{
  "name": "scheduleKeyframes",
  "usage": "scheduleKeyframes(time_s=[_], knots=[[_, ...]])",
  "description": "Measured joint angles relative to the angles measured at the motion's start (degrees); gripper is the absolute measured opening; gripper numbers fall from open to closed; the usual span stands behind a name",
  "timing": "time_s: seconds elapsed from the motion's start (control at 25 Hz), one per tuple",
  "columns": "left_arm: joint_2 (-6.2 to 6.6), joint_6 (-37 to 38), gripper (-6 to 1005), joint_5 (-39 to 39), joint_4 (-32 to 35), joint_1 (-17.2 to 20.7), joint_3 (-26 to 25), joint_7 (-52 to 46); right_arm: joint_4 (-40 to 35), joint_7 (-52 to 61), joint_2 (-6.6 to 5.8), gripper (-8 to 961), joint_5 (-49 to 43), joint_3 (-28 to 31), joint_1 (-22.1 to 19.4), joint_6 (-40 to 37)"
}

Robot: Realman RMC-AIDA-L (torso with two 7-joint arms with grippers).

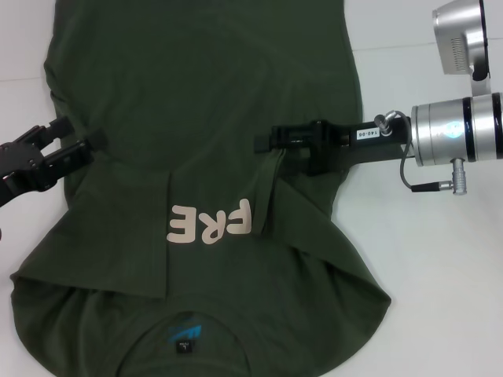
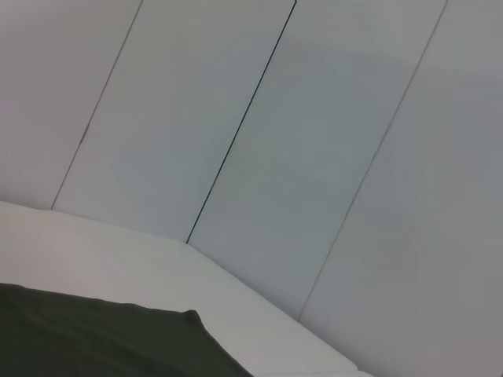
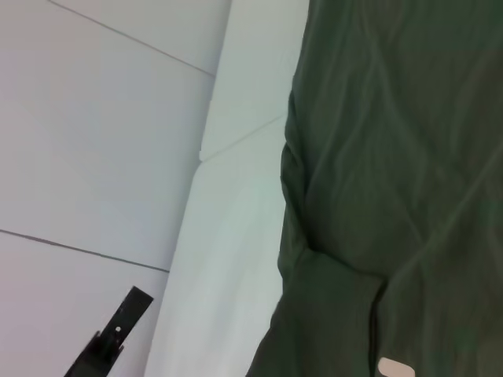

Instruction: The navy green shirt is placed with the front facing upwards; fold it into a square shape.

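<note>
Right hand [image 1: 263, 144]: extended from the right side over the middle of the navy green shirt [image 1: 196, 102], wrist level, black fingers pointing toward the robot's left. The fingertips are apart above a fold of cloth [image 1: 266, 188], which stands by itself as a narrow raised ridge running down beside the first letter of the chest print. A flap of the right-hand side of the shirt lies turned inward beneath this hand.

Left hand [image 1: 78, 137]: at the left edge of the shirt, well above the worktop [image 1: 424, 290]. Its two black fingers stand apart, tips above the shirt's left margin; no cloth is seen between them. They are not in contact with the cloth.

Shirt: spread on the white worktop, front side up, collar nearest the robot and hem farthest away. The pale letters "FRE" [image 1: 211, 222] read upside down in the head view. A blue neck label [image 1: 184, 334] shows inside the collar. A folded-in panel covers the left part of the chest, its edge cutting off the print. Cloth is creased about the shoulders.

Left wrist view: a dark green corner of the shirt on the worktop, pale wall panels [image 2: 259, 141] behind. Right wrist view: wrinkled green cloth with one pale fragment of lettering [image 3: 395, 367].
</note>
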Motion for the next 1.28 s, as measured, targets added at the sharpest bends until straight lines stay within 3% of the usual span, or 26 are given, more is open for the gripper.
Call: scheduleKeyframes(time_s=[0.28,0.68,0.92,1.28], knots=[[-0.02,-0.1,904,0.0,0.0,0.0,-0.1,0.0,0.1,-0.3,-0.13,947,-1.0,-0.5,-0.7,0.1],[-0.06,0.2,903,-0.4,0.0,-0.2,-0.1,0.0,0.2,-0.7,0.8,947,-1.1,-4.9,-1.1,2.0],[0.05,0.2,904,-0.4,0.0,-0.1,-0.1,0.0,-3.0,-1.9,0.79,947,-0.6,-5.0,-4.3,-0.9],[0.0,0.2,904,-0.5,0.0,0.2,-0.1,0.1,-3.5,-4.2,-1.31,947,-0.5,-4.2,-9.7,-8.2]])
